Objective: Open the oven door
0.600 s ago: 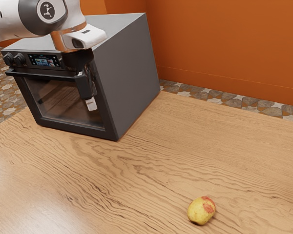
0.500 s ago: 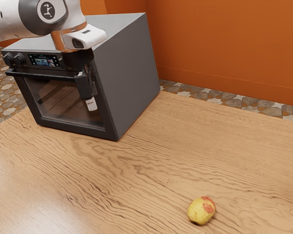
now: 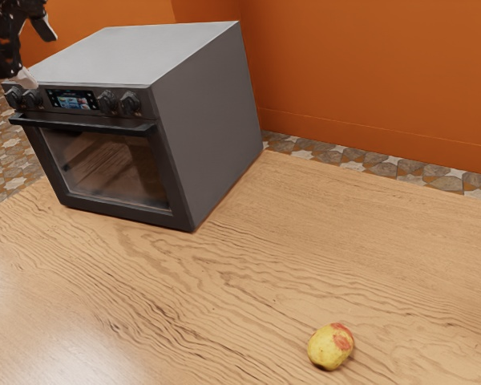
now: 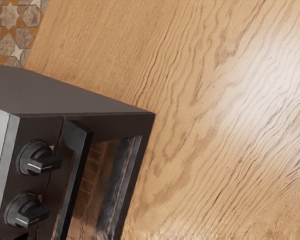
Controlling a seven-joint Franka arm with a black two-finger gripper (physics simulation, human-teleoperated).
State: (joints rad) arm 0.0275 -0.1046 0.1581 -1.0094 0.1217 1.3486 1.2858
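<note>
My gripper is at the upper left of the exterior view, its two pale-tipped fingers spread apart with nothing between them. It appears near the oven's knob end, away from the handle's nearer end. The dark grey oven stands on the table with its glass door shut. A black bar handle runs along the door's top. In the wrist view the oven lies beneath my hand to one side, with its handle beside two knobs.
Wooden table in front of and beside the oven. A yellow and red fruit lies on it, far from the oven. An orange wall rises behind, above a patterned tile floor.
My hand has left the handle's nearer end and moved to the exterior view's upper left edge, uncovering the right-hand knobs. The oven door and the fruit have stayed put.
</note>
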